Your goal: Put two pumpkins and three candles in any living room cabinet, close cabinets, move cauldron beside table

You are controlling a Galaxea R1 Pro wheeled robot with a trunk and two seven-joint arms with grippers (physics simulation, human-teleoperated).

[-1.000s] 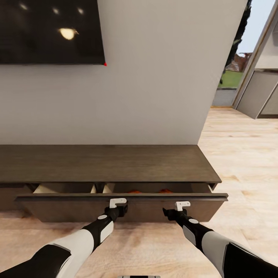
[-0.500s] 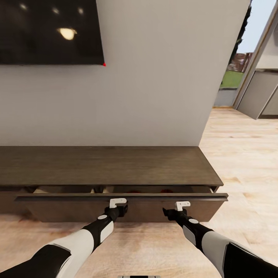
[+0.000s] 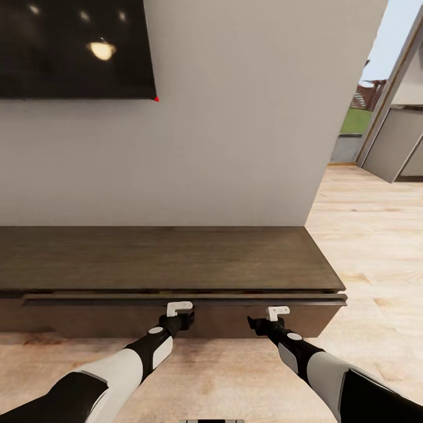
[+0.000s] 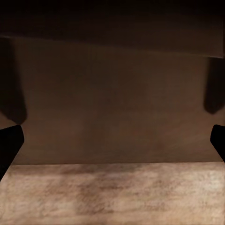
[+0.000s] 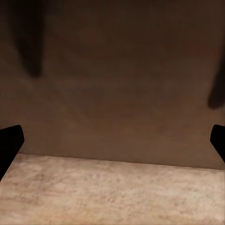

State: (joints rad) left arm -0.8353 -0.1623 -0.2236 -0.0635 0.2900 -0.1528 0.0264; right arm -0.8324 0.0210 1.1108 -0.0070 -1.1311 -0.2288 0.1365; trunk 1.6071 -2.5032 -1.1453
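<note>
The cabinet (image 3: 170, 258) is running along the pale wall (image 3: 235, 117) across the middle of the head view, its dark-brown top lying bare, and its wide drawer front (image 3: 117, 317) is sitting almost flush under that top with only a thin dark slit showing along the upper edge. Both arms are reaching toward 12 o'clock from the bottom of the view: the left gripper (image 3: 181, 310) is resting against the drawer front at about 6 o'clock, and the right gripper (image 3: 276, 312) is pressing against the same front toward 5 o'clock, well apart from the left one. In the left wrist view the left gripper (image 4: 112, 140) is facing the brown drawer panel (image 4: 112, 93) with its jaws spread wide and released, the dark fingertips (image 4: 10, 140) sitting at the frame edges; the right gripper (image 5: 112, 140) is showing the same in its own wrist view, jaws released against the panel (image 5: 112, 84). A black screen (image 3: 70, 47) is hanging on the wall at 11 o'clock, and light wooden floor (image 3: 376, 247) is stretching toward 3 o'clock
</note>
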